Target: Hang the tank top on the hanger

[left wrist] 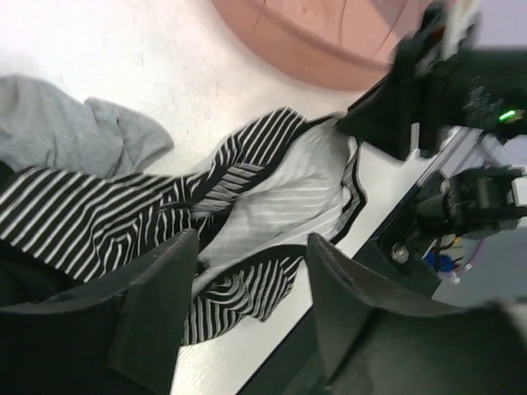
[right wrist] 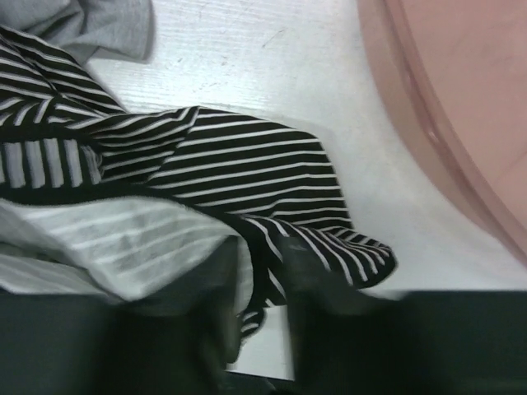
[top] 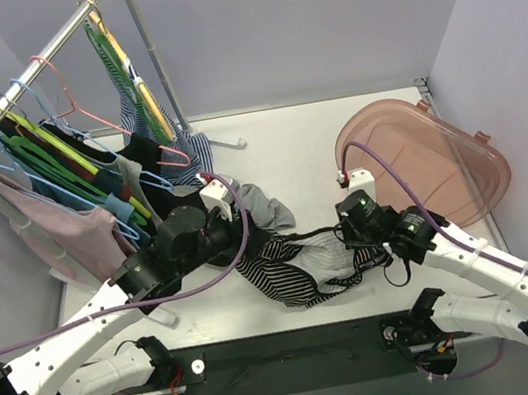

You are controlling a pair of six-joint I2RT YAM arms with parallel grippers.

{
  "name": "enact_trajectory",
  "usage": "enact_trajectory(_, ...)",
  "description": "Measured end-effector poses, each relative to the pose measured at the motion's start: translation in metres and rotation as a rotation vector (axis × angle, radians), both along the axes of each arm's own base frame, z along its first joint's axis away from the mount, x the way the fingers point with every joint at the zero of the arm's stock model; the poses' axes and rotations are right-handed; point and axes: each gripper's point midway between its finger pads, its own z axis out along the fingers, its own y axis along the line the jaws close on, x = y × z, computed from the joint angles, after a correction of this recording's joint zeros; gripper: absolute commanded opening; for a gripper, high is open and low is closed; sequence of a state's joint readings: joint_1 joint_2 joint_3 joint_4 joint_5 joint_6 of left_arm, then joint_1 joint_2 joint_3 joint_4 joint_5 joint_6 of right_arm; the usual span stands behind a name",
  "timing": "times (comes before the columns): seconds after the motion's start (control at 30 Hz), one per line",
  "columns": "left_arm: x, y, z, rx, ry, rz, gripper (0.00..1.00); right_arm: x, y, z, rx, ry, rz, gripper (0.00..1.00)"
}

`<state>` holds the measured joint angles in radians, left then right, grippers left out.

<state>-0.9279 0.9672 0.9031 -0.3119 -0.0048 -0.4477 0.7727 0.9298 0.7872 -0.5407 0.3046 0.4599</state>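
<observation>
Start with the tank top (top: pixel 307 269): crumpled on the counter (top: pixel 304 135) at the near middle, not yet on any hanger. Stretches with its long axis roughly from 9 to 3 o'clock in the overhead view, with bold stripes bunched toward the 9 o'clock end and the paler inside showing toward 3 o'clock. Lies just beside a gray cloth (top: pixel 268 207) at its 11 o'clock corner, perhaps touching it. Sits apart from a pink tub (top: pixel 431 164) off at 2 o'clock.

Has an end effector over each end. At the 3 o'clock end, the right end effector (right wrist: pixel 259 271): fingers almost together with a fold of striped edge between them, so seemingly clenched on the tank top, though blurred in its own camera. At the 9 o'clock end, the left end effector (left wrist: pixel 255 243): released, fingers wide apart, over the striped part, contact not discernible.

Farther out, at 10 to 11 o'clock and well apart from the cloth, find the hanger (top: pixel 108 51), bright green, hooked on a rail (top: pixel 46 46) among other hangers and garments. Puts the left arm nearer the rail, with the right arm at the garment's far end. Probably calls next for raising the left end effector toward the rail, leaving the tank top lying on the counter. Hard to tell which fold is a strap.
</observation>
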Motion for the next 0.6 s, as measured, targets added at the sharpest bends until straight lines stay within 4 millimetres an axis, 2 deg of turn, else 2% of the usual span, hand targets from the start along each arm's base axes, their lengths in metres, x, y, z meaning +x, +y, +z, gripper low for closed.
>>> enact_trajectory(0.03, 0.001, 0.0, 0.006, -0.002, -0.014, 0.001, 0.74, 0.002, 0.003, -0.002, 0.005, 0.007, -0.005, 0.54)
enact_trajectory(0.13, 0.003, 0.001, 0.046, -0.031, -0.079, -0.008, 0.79, 0.006, 0.006, -0.01, 0.01, 0.035, -0.013, 0.64)
enact_trajectory(0.23, 0.004, 0.003, 0.109, -0.096, -0.179, -0.016, 0.8, 0.008, 0.014, -0.007, 0.048, 0.031, 0.002, 0.7)
enact_trajectory(0.33, 0.005, 0.007, 0.176, -0.177, -0.275, -0.011, 0.82, 0.008, 0.026, 0.003, 0.125, 0.01, 0.04, 0.7)
enact_trajectory(0.4, 0.009, 0.012, 0.208, -0.223, -0.317, 0.009, 0.82, 0.008, 0.034, 0.013, 0.179, -0.011, 0.067, 0.71)
enact_trajectory(0.5, 0.027, 0.025, 0.237, -0.263, -0.34, 0.087, 0.84, 0.006, 0.044, 0.028, 0.258, -0.048, 0.106, 0.71)
enact_trajectory(0.6, 0.057, 0.045, 0.244, -0.277, -0.319, 0.211, 0.85, 0.002, 0.051, 0.036, 0.313, -0.068, 0.141, 0.71)
